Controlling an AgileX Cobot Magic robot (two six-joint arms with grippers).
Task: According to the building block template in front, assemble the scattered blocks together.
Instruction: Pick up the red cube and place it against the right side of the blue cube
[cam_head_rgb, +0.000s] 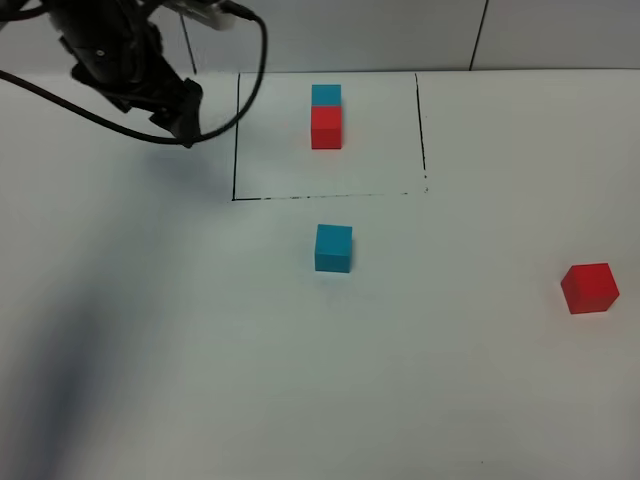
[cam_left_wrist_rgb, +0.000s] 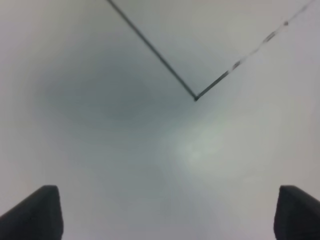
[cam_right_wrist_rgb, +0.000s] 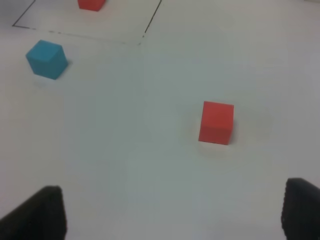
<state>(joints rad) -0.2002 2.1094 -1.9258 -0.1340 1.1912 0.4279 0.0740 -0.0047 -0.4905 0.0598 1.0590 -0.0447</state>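
The template is a cyan cube (cam_head_rgb: 326, 95) joined to a red cube (cam_head_rgb: 326, 128) inside a thin black outline (cam_head_rgb: 234, 140) at the back of the table. The loose cyan cube (cam_head_rgb: 333, 248) sits just in front of the outline. The loose red cube (cam_head_rgb: 589, 288) sits far right. My left gripper (cam_head_rgb: 184, 118) hovers left of the outline, open and empty; in its wrist view (cam_left_wrist_rgb: 167, 217) only the outline's corner (cam_left_wrist_rgb: 195, 98) shows. My right gripper (cam_right_wrist_rgb: 170, 215) is open and empty, short of the red cube (cam_right_wrist_rgb: 216, 122); the cyan cube (cam_right_wrist_rgb: 46, 59) lies farther off.
The white table (cam_head_rgb: 150, 350) has a wall behind its back edge. A black cable (cam_head_rgb: 240, 90) loops from the left arm over the outline's left side. The right arm is out of the exterior view.
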